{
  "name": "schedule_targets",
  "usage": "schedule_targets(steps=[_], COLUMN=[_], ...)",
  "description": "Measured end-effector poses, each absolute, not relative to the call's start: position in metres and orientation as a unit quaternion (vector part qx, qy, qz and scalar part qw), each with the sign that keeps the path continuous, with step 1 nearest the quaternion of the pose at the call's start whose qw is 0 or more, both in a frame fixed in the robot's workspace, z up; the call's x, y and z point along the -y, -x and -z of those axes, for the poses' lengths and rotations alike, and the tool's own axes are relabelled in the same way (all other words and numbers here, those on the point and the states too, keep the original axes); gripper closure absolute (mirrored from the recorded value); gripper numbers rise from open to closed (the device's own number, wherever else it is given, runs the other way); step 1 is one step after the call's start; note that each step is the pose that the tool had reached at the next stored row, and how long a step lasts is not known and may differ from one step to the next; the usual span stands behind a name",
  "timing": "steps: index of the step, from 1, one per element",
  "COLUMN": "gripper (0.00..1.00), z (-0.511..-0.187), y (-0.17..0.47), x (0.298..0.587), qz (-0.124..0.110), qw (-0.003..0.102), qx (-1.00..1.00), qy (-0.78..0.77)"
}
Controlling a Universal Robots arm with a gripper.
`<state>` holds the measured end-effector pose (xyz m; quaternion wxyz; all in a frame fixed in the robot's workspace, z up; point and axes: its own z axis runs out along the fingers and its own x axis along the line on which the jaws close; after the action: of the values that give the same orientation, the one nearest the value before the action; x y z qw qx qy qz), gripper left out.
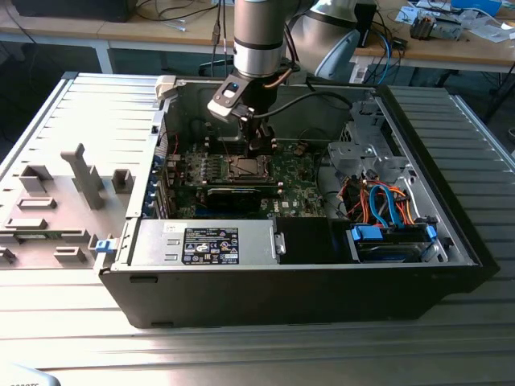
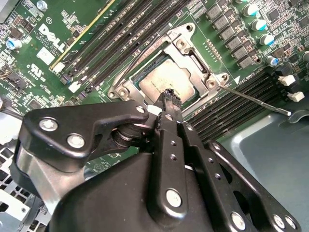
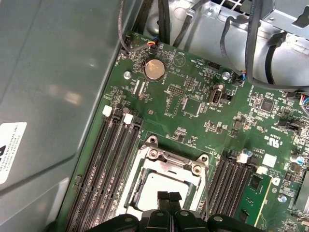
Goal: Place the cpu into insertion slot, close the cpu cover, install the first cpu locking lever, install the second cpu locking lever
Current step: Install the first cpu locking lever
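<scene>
The computer case [image 1: 451, 241] is lying open on the table [image 1: 241, 354], and the tool [image 1: 259, 145] is hanging over the insertion slot [image 1: 245, 167] at the centre of the exterior view. In both wrist views the tool [image 2: 169, 96] [image 3: 168, 195] is showing clenched, fingertips pressed together just above the cpu [image 2: 161, 77] [image 3: 157, 186]. The square cpu is sitting flat in the slot, silver top facing up, edges parallel to the socket's. The cpu cover [image 3: 171, 163] is lying down around it, framing it. A thin locking lever [image 2: 256, 100] is sticking out from one socket corner, its long axis crossing the memory slots [image 2: 130, 43]. Memory slots are flanking the socket on two sides; cables are crowding the exterior view's right.
</scene>
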<state>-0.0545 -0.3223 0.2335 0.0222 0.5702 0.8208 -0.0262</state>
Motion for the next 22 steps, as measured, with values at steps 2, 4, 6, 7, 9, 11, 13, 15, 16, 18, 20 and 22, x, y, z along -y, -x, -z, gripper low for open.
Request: schedule_targets(steps=[2,4,6,7,9,11,13,15,16,18,20,22], gripper=[0.89,0.89,0.89,0.89,0.89,0.89,0.89,0.89,0.89,0.89,0.89,0.89], z=[-0.2335,-0.2335,-0.2334,-0.2335,-0.2335,-0.2334,-0.2335,-0.2335,-0.2334,-0.2335,-0.2335,-0.2335], y=[0.0545,0.0546,0.0545,0.0545,0.0546,0.0545,0.0545,0.0546,0.0545,0.0545,0.0545,0.0546], x=[0.3223,0.3223,0.3223,0.3223,0.3223,0.3223,0.3223,0.3223,0.3223,0.3223,0.3223,0.3223], qz=[0.026,0.026,0.026,0.026,0.026,0.026,0.026,0.026,0.026,0.026,0.026,0.026], qw=[0.022,0.022,0.022,0.022,0.022,0.022,0.022,0.022,0.022,0.022,0.022,0.022], qx=[-0.824,-0.824,-0.824,-0.824,-0.825,-0.825,-0.826,-0.826,-0.826,-0.826,-0.827,-0.827], qy=[-0.566,-0.566,-0.565,-0.565,-0.564,-0.564,-0.563,-0.563,-0.562,-0.562,-0.561,-0.561])
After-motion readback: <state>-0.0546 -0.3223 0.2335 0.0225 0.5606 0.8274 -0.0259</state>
